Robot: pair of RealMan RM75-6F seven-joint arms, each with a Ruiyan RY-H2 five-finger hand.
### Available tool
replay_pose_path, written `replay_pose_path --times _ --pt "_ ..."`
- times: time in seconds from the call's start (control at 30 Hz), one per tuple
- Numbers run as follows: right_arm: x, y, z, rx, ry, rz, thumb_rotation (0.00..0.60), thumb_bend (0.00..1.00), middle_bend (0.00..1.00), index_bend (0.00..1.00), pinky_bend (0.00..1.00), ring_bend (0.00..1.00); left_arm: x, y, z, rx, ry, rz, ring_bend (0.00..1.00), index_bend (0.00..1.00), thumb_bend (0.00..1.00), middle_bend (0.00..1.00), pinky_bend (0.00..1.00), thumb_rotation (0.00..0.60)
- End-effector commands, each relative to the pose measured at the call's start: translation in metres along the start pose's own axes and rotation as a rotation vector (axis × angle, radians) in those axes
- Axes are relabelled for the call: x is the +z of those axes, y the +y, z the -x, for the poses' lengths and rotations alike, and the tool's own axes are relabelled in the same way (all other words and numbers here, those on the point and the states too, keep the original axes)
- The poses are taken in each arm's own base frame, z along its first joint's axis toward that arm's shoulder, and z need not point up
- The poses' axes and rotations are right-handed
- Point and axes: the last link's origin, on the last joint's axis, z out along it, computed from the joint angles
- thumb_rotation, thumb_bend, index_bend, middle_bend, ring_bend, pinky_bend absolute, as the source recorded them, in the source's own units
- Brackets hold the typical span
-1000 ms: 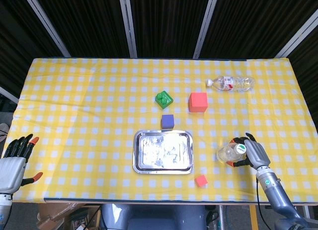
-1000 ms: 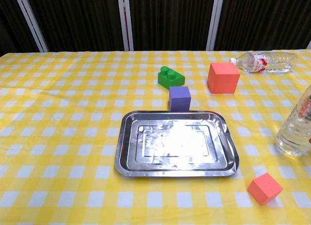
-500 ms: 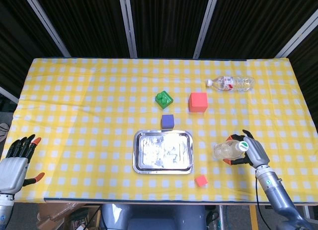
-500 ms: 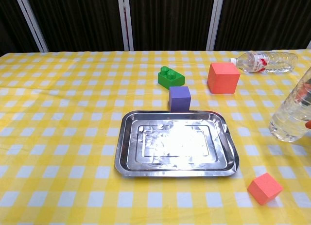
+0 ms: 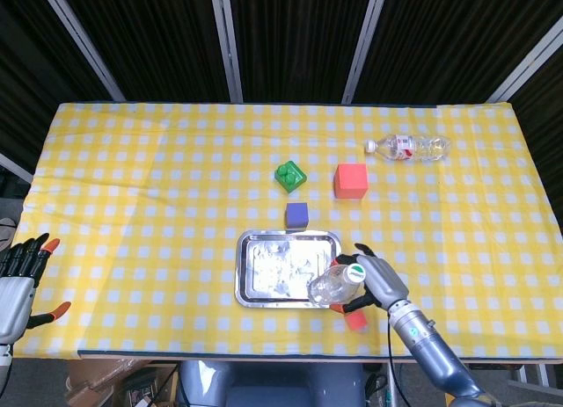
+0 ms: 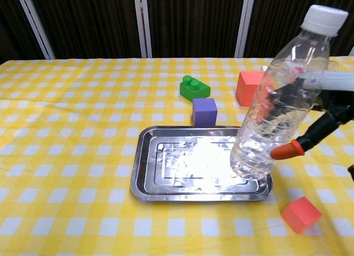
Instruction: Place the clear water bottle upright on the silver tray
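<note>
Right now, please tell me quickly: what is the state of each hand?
Left hand: open, fingers apart, holding nothing.
Right hand: holding the clear water bottle over the silver tray.

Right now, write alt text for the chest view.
A robot hand holds a clear bottle, tilted, over the right end of a silver tray on a yellow checked table. Behind the tray sit a purple cube, green brick and red cube.

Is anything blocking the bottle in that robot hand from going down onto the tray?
Nothing visible. The right robot hand holds the bottle tilted over the tray's right end, and that part of the tray is bare.
</note>
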Motion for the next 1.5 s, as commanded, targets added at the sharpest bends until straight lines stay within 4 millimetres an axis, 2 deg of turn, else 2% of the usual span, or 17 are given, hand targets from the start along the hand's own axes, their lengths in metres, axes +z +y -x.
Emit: replay_pose_path --times 0.03,0.17,0.3,0.57,0.73,0.83,0.97,1.03,1.17,1.33,1.4,1.5 --pt "0.008 -0.016 0.01 0.002 -0.008 -0.021 0.6 0.31 0.59 0.72 0.0 0.33 0.0 -0.001 -0.001 -0.002 0.001 0.0 0.0 0.01 0.14 0.0 0.0 0.6" --pt "0.015 -0.023 0.011 -0.001 0.005 -0.029 0.6 0.31 0.59 0.72 0.0 0.33 0.0 -0.002 -0.001 -0.007 -0.002 -0.004 0.0 0.01 0.14 0.0 0.0 0.6" --pt "0.015 -0.037 0.0 -0.006 0.037 -0.056 0.6 0.31 0.59 0.72 0.0 0.33 0.0 -0.004 -0.002 -0.009 0.001 -0.007 0.0 0.01 0.14 0.0 0.0 0.6" --pt "-0.005 -0.089 -0.048 -0.126 0.134 -0.119 0.6 0.31 0.59 0.72 0.0 0.33 0.001 -0.005 -0.003 -0.018 -0.002 -0.007 0.0 0.01 0.14 0.0 0.0 0.6" --pt "-0.002 -0.109 -0.073 -0.221 0.183 -0.146 0.6 0.32 0.59 0.72 0.0 0.33 -0.001 -0.005 -0.005 -0.023 0.003 -0.008 0.0 0.01 0.14 0.0 0.0 0.6" --pt "-0.002 -0.114 -0.084 -0.271 0.195 -0.139 0.6 0.32 0.59 0.72 0.0 0.33 -0.001 -0.005 -0.005 -0.023 0.003 -0.007 0.0 0.01 0.14 0.0 0.0 0.6" --pt "-0.004 -0.102 -0.083 -0.316 0.156 -0.088 0.6 0.32 0.59 0.72 0.0 0.33 -0.001 -0.005 -0.005 -0.023 0.002 -0.008 0.0 0.01 0.14 0.0 0.0 0.6" --pt "-0.006 -0.089 -0.075 -0.298 0.12 -0.05 0.6 0.32 0.59 0.72 0.0 0.33 -0.001 -0.005 -0.005 -0.022 0.001 -0.006 0.0 0.01 0.14 0.0 0.0 0.6" --pt "-0.01 -0.053 -0.043 -0.222 0.012 0.049 0.6 0.32 0.59 0.72 0.0 0.33 -0.002 -0.004 -0.005 -0.019 0.005 -0.004 0.0 0.01 0.14 0.0 0.0 0.6" --pt "0.003 -0.008 -0.004 -0.127 -0.08 0.114 0.6 0.32 0.59 0.72 0.0 0.33 -0.002 -0.004 -0.005 -0.016 0.005 -0.006 0.0 0.01 0.14 0.0 0.0 0.6" --pt "0.008 0.0 0.005 -0.087 -0.094 0.104 0.6 0.32 0.59 0.72 0.0 0.33 -0.002 -0.004 -0.005 -0.014 0.005 -0.007 0.0 0.01 0.14 0.0 0.0 0.6" --pt "0.011 0.001 0.007 -0.071 -0.087 0.078 0.6 0.32 0.59 0.72 0.0 0.33 -0.001 -0.004 -0.004 -0.011 0.001 -0.007 0.0 0.01 0.14 0.0 0.0 0.6"
